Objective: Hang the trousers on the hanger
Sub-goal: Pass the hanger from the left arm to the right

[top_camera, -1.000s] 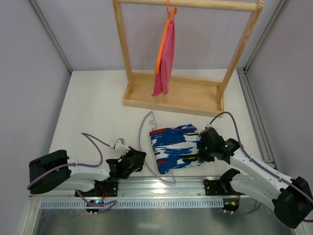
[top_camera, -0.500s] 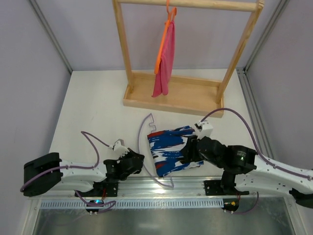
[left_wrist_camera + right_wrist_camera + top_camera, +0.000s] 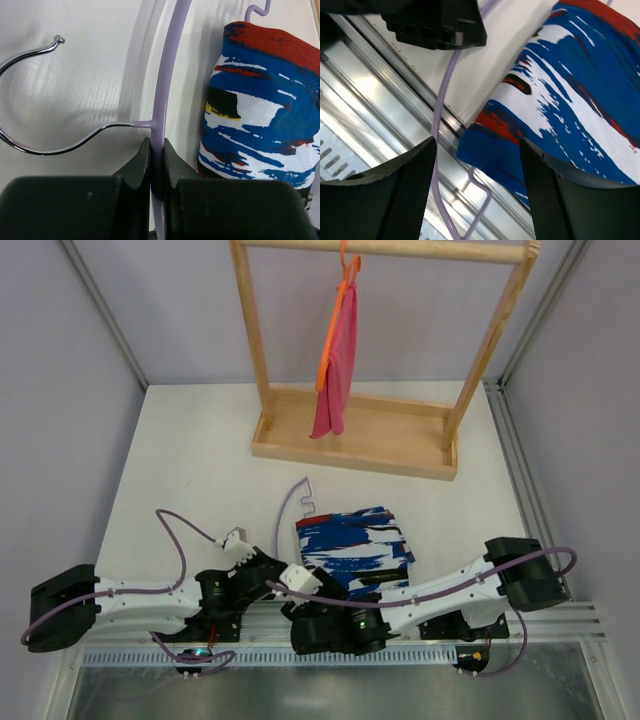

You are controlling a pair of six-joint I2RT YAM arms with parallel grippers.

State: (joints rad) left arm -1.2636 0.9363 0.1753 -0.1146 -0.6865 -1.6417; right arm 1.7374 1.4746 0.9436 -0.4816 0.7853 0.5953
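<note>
Left gripper clamped on hanger at the hook joint. Right gripper open, empty; trousers at its 2 o'clock. Draping step. Likely next: right gripper to the hanger's near end.

The hanger's near end lies hidden beneath the right arm.

Overall light: bright and even from above; your overhead view shows the white table uniformly lit.
Glare: the aluminium rail flares white; the silver hook carries sharp highlights.
Shadows: soft and faint beside the hanger.
Focus: the trousers read crisp; your right wrist view's near fingers look soft-edged and dark.
</note>
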